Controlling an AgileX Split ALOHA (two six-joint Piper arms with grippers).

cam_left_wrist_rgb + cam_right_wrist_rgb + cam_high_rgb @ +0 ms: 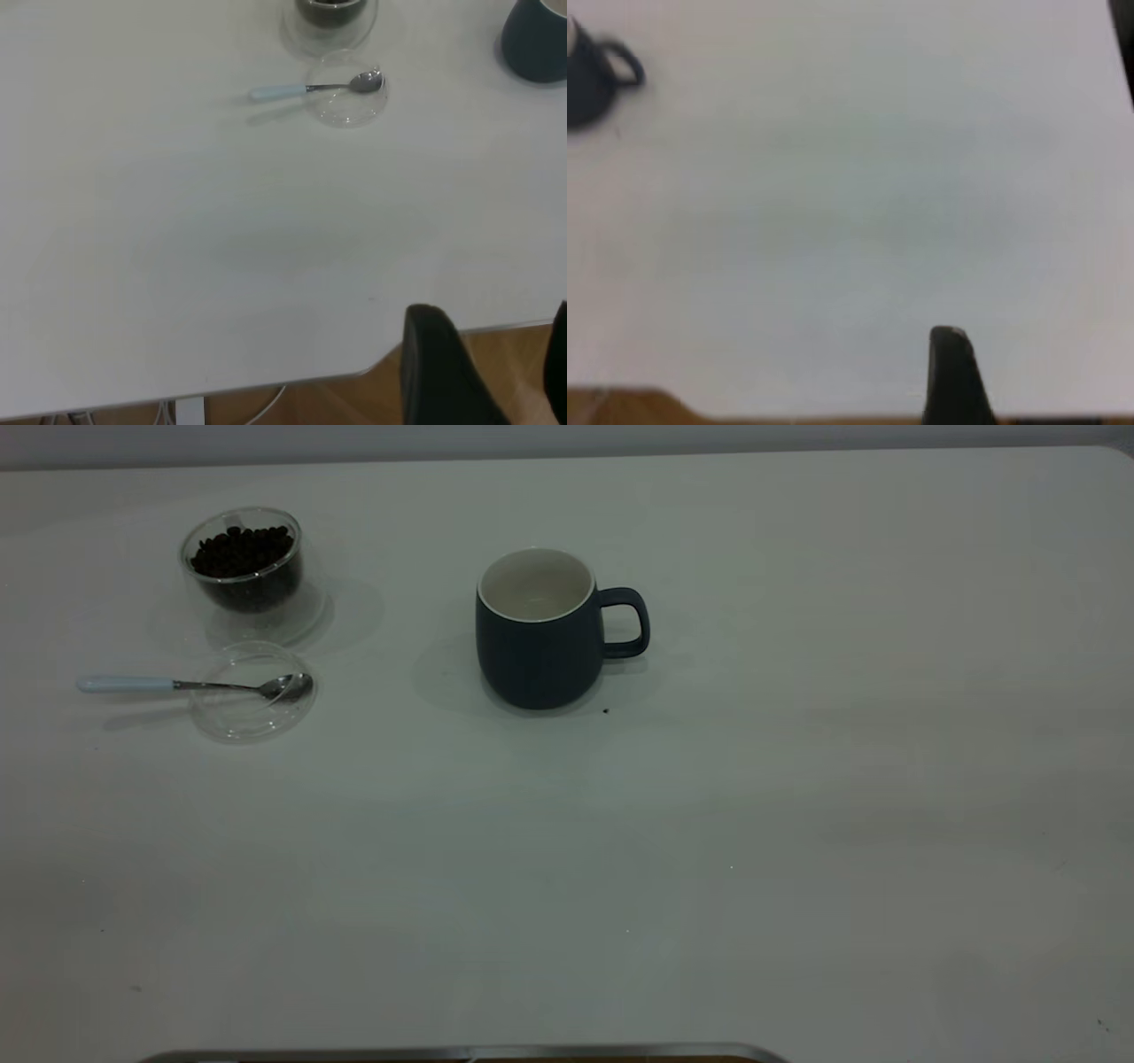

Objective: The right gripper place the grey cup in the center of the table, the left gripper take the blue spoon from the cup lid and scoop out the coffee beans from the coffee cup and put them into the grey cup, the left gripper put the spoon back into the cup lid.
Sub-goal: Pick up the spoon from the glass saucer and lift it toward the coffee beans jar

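The grey cup (540,638) (536,40) (589,75) stands upright near the table's middle, handle to the right, and its off-white inside shows no beans. At far left the clear coffee cup (246,571) (330,18) holds dark coffee beans (241,551). In front of it lies the cup lid (252,695) (347,97). The blue spoon (190,684) (310,88) has its bowl in the lid and its handle pointing left. My left gripper (494,310) hangs open and empty past the table's near edge. My right gripper (1050,381) is open, empty and far from the cup, with one finger (952,372) showing.
The white table (709,850) stretches bare to the right of the cup and in front of all three vessels. A small dark speck (606,710) lies by the cup's base. Wooden floor (337,398) shows beyond the table's near edge. Neither arm appears in the exterior view.
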